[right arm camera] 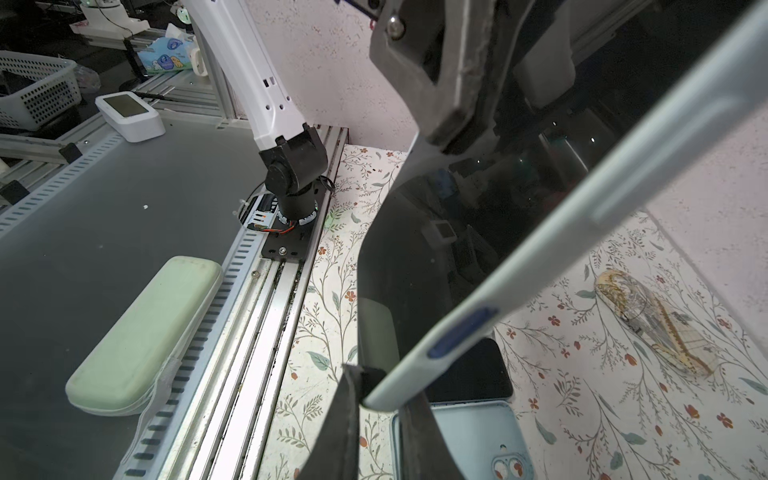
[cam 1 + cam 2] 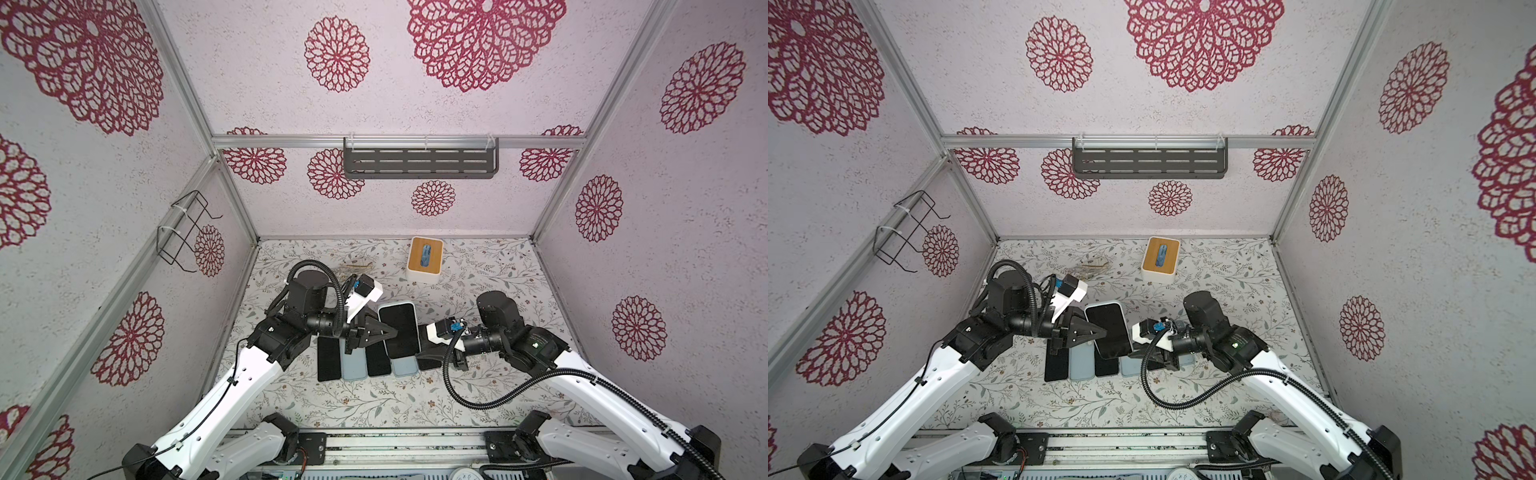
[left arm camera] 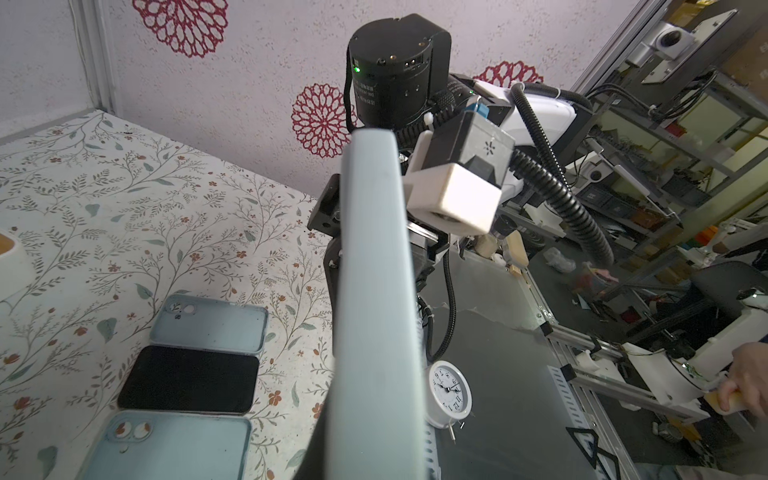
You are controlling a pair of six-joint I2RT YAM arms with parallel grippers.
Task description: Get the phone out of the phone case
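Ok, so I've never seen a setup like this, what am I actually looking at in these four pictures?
These are two robot arms, each ending in a two-fingered claw. Two pictures look down from overhead; the other two come from a camera on each arm's wrist. On the floral-patterned table lie a row of bare black phones and empty pale blue cases, plus a white tissue box with a wooden lid further back. Raised above the row is a black-screened phone in a pale blue case. The left claw is shut on its left edge. The right claw straddles its near corner; whether it grips I cannot tell.
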